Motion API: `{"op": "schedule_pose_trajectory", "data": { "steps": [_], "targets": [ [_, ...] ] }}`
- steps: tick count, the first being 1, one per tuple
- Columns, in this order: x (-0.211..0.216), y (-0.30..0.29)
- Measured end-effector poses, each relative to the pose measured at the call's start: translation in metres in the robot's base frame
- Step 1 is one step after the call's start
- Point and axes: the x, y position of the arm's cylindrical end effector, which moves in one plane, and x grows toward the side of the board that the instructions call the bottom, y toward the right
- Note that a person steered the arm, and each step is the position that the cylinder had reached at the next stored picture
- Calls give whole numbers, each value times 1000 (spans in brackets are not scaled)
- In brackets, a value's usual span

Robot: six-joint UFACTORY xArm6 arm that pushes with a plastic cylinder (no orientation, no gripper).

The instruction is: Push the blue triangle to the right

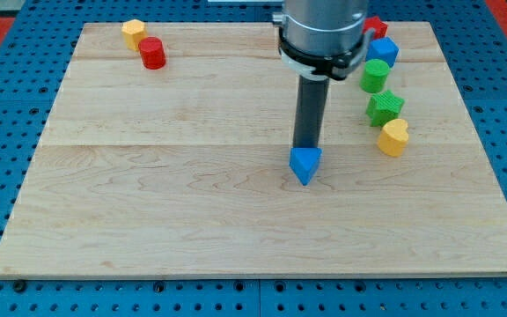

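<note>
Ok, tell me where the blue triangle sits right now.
The blue triangle lies near the board's middle, directly below my tip, left of the yellow heart.

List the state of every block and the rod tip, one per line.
my tip: at blue triangle's top edge
blue triangle: board centre, flat
yellow block: top left, touching red cylinder
blue block: top right
green cylinder: upright
green block: above yellow heart

My arm: grey metallic cylinder housing, black ring collar at its base. Below it a straight dark rod, narrowing slightly to my tip (304, 148).
</note>
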Motion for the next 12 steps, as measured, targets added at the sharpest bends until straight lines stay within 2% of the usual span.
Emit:
{"op": "schedule_pose_trajectory", "data": {
  "steps": [1, 2, 3, 5, 6, 8, 9, 10, 11, 12],
  "targets": [
    [5, -87],
    [42, -71],
    [39, -3],
    [33, -18],
    [31, 16],
    [29, 12],
    [22, 32],
    [-3, 34],
    [-6, 34],
    [-2, 58]
  ]
}}
